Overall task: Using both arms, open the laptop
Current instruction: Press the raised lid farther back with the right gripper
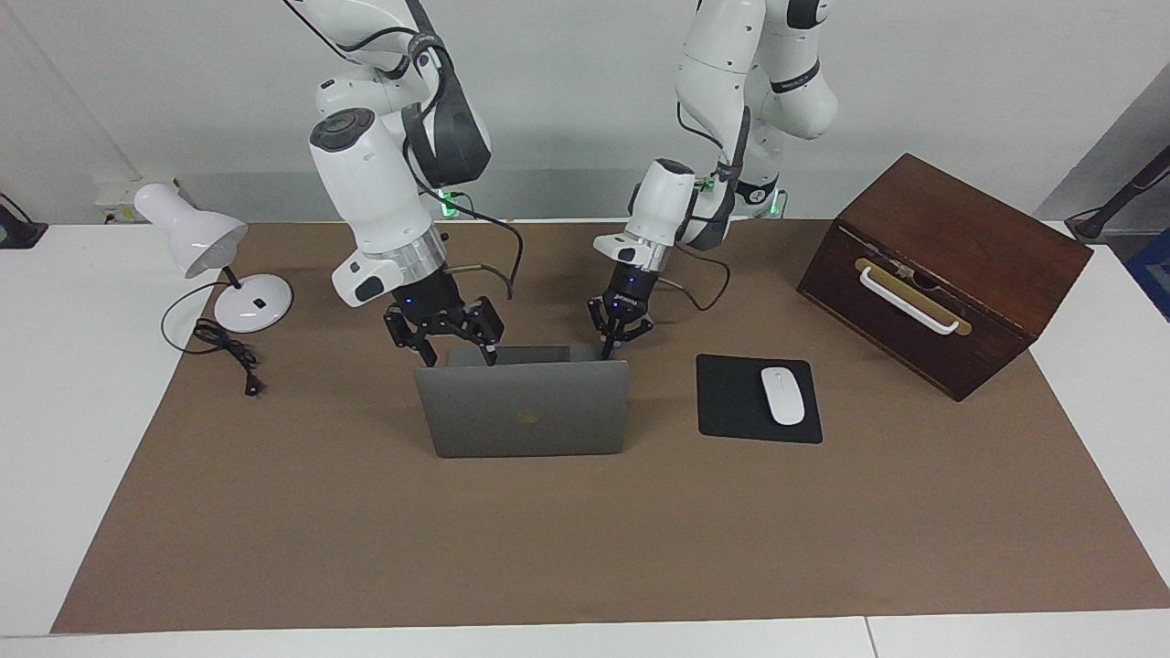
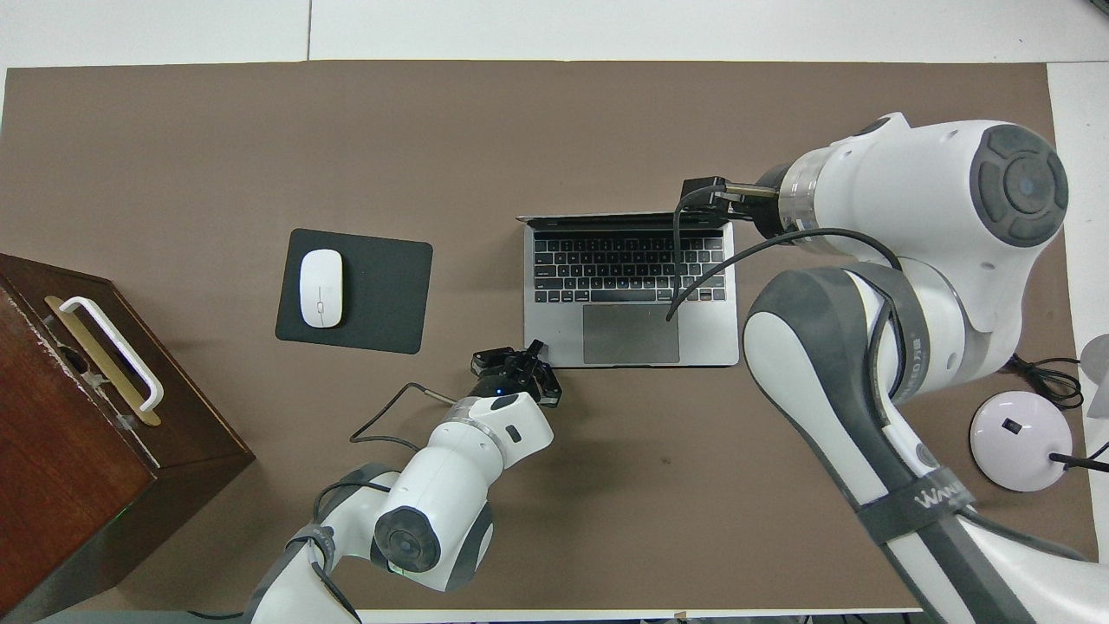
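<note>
Currently, laptop [image 1: 526, 402] stands open at frame centre, logo on lid faint. Left claw [image 1: 610, 345] closed on nothing, at base corner. Right claw [image 1: 452, 352] at lid's top edge; opening indiscernible. Armband [image 2: 918, 503] lettering "WAN…" cut off.

- A robot lab staged as an office desk.
- Two white arms [image 1: 384, 183] stand at one edge of a white table [image 1: 55, 411] before a bare wall.
- A brown mat [image 1: 548, 548] carries a laptop [image 1: 526, 407], mouse pad [image 1: 731, 402], mouse [image 1: 782, 395], desk lamp [image 1: 206, 242] and wooden box [image 1: 951, 247].
</note>
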`<state>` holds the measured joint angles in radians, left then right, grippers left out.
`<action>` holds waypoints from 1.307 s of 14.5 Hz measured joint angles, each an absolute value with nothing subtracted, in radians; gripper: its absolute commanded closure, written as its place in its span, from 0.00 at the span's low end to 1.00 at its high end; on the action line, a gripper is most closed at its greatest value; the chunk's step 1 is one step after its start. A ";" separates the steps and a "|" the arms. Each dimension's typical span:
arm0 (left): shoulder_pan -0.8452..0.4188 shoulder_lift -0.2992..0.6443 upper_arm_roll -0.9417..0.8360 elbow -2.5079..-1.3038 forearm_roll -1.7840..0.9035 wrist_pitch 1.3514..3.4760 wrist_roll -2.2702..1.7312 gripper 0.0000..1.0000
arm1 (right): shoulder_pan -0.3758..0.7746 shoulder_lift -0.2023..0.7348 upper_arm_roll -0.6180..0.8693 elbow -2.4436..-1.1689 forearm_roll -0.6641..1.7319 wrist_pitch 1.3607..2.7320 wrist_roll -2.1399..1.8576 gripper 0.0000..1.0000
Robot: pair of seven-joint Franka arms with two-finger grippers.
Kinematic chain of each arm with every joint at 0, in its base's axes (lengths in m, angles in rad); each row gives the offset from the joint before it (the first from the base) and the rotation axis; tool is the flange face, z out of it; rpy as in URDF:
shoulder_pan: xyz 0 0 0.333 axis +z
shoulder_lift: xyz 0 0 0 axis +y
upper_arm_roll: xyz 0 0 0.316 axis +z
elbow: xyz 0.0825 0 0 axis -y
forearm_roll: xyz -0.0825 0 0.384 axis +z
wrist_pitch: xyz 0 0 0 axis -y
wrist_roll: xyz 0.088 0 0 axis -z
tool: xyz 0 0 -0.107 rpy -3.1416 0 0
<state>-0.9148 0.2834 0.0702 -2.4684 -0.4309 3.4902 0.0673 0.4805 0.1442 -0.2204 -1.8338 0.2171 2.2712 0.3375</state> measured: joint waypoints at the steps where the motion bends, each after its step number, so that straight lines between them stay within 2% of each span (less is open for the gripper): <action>1: -0.915 0.283 0.070 -2.468 -0.431 3.490 0.067 1.00 | 0.479 0.146 -0.220 -1.832 0.207 2.271 0.337 0.00; 19: -0.915 0.284 0.070 -2.468 -0.431 3.491 0.067 1.00 | 0.444 0.223 -0.220 -1.714 0.197 2.243 0.306 0.00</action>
<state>-0.9148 0.2837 0.0702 -2.4684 -0.4309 3.4909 0.0674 0.4445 0.2227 -0.2205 -1.7144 0.1965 2.2427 0.3056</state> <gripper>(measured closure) 0.991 0.000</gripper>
